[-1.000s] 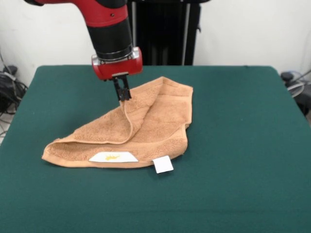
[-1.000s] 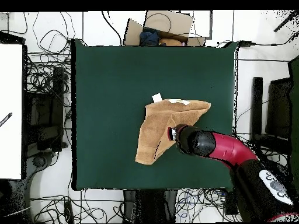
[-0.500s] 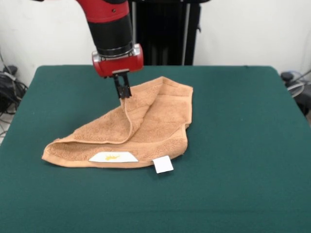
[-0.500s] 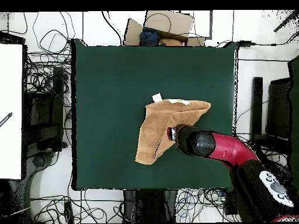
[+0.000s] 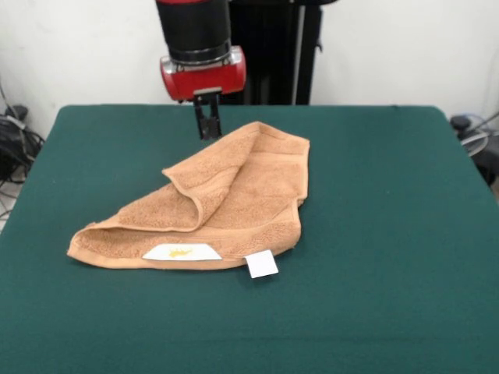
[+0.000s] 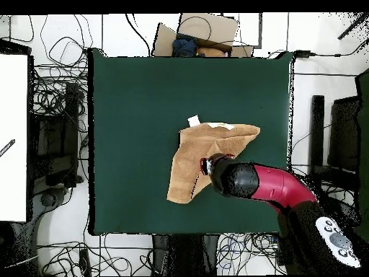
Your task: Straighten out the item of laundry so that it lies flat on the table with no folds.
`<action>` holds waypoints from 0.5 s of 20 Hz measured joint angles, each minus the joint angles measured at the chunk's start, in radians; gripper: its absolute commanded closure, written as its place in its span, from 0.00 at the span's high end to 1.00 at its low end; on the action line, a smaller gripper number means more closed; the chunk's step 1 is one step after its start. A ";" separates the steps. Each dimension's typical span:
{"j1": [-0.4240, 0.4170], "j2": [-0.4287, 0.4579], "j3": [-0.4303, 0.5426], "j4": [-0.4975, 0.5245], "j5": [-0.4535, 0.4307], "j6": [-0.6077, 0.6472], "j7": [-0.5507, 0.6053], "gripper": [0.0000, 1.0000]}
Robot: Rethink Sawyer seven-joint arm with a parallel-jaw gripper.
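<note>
A folded orange towel lies mid-table, its long axis running diagonally. The gripper hangs just above the towel's far folded edge, fingers close together, holding nothing; the towel spreads toward the camera.

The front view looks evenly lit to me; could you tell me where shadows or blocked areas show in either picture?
Front view: soft light, no glare, faint shadow under the towel fold. Overhead view: the arm hides part of the towel.
</note>
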 measured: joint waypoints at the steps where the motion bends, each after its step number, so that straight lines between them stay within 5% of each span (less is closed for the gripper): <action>1: 0.002 -0.013 -0.001 0.006 0.002 0.000 0.000 0.00; 10: 0.002 -0.045 -0.006 0.032 0.002 0.000 0.000 0.00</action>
